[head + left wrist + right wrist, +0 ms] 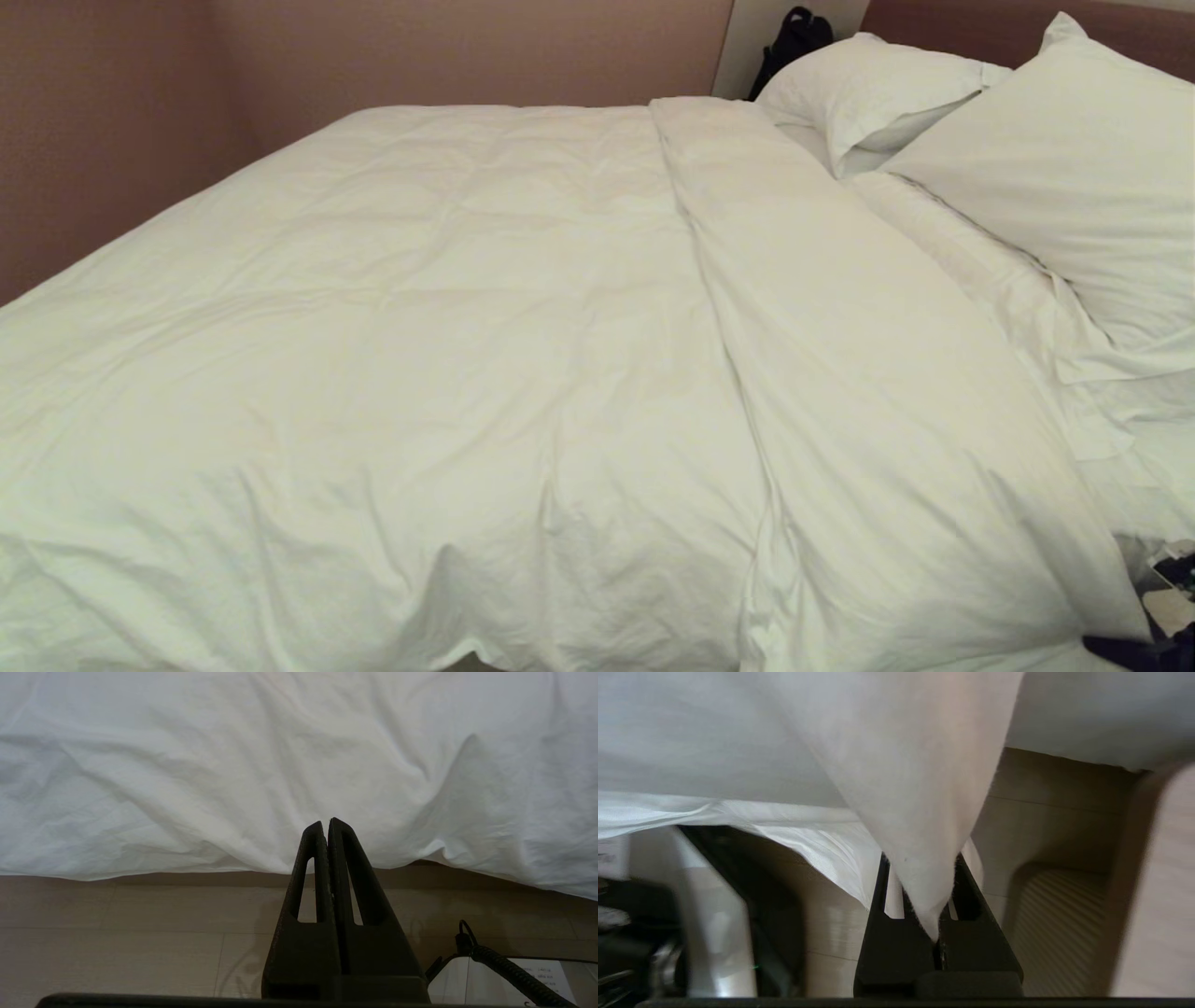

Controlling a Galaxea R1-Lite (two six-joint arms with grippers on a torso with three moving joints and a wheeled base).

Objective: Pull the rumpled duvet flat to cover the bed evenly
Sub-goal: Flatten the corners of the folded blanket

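The duvet [448,373] lies spread over most of the bed [1148,467], folded back near two pillows [1074,159]. The right gripper [924,891] is clamped on a duvet corner hanging off the bedside. The left gripper [327,828] is closed on nothing, low above the floor [140,933].

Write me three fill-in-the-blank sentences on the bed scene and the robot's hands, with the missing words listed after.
1. The right hand is shut on a corner of the ____.
2. The left hand is shut and holds ____.
3. At the head of the bed lie ____ pillows.

Missing words: duvet; nothing; two
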